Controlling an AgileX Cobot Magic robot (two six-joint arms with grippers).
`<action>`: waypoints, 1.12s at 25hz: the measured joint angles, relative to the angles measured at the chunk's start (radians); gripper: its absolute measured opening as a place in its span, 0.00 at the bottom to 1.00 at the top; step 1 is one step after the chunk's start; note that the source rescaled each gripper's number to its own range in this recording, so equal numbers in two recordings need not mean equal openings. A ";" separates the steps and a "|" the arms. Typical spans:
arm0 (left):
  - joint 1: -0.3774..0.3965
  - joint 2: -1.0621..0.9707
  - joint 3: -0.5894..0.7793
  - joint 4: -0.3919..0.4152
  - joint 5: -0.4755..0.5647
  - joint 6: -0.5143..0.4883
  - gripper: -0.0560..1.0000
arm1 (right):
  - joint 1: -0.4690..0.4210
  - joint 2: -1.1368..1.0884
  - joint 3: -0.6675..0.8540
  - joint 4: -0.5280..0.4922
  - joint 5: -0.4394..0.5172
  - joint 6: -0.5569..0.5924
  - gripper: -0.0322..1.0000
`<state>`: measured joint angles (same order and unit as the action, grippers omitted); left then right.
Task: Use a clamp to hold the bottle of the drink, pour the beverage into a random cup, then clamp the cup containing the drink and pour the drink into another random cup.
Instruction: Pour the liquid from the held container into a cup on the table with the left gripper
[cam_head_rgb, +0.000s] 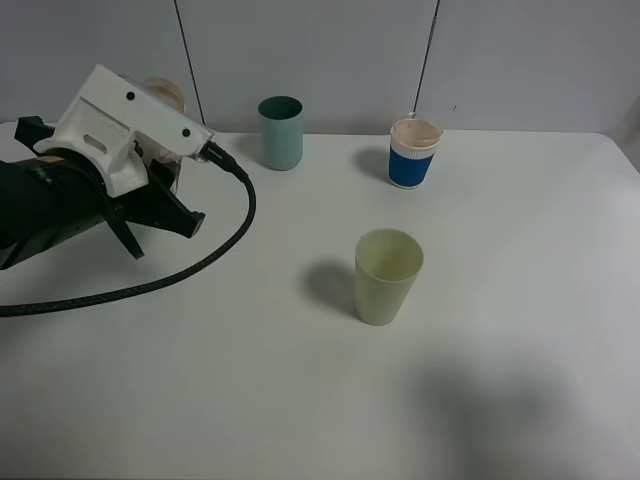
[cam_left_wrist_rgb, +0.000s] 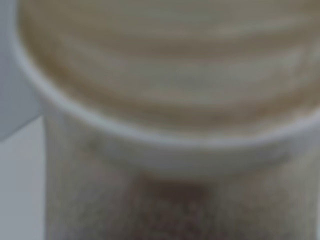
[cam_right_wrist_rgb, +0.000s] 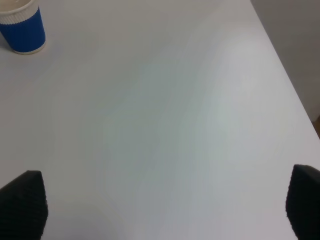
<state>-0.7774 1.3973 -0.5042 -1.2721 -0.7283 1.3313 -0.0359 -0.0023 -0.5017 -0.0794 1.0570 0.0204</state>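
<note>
A beige drink bottle (cam_head_rgb: 166, 93) peeks out behind my left arm at the far left of the table. It fills the left wrist view (cam_left_wrist_rgb: 165, 100) as a blurred ribbed beige body with a white rim, very close. My left gripper (cam_head_rgb: 165, 235) is right by it; its fingers do not show clearly. A teal cup (cam_head_rgb: 281, 132) stands at the back, a blue-and-white paper cup (cam_head_rgb: 414, 153) at the back right, and a pale green cup (cam_head_rgb: 387, 276) in the middle. My right gripper (cam_right_wrist_rgb: 160, 205) is open over bare table, out of the exterior view.
A black cable (cam_head_rgb: 215, 250) loops from the left wrist camera across the table's left part. The blue-and-white cup (cam_right_wrist_rgb: 22, 27) sits far from the right gripper. The table's right edge (cam_right_wrist_rgb: 295, 100) runs close beside the right gripper.
</note>
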 joint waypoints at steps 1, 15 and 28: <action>-0.014 0.000 -0.002 -0.028 -0.021 0.041 0.09 | 0.000 0.000 0.000 0.000 0.000 0.000 0.87; -0.190 0.036 -0.072 -0.229 -0.210 0.341 0.09 | 0.000 0.000 0.000 0.000 0.000 0.000 0.87; -0.291 0.291 -0.309 -0.262 -0.238 0.531 0.09 | 0.000 0.000 0.000 0.000 0.000 0.000 0.87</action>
<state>-1.0683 1.6885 -0.8128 -1.5337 -0.9662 1.8625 -0.0359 -0.0023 -0.5017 -0.0794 1.0570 0.0204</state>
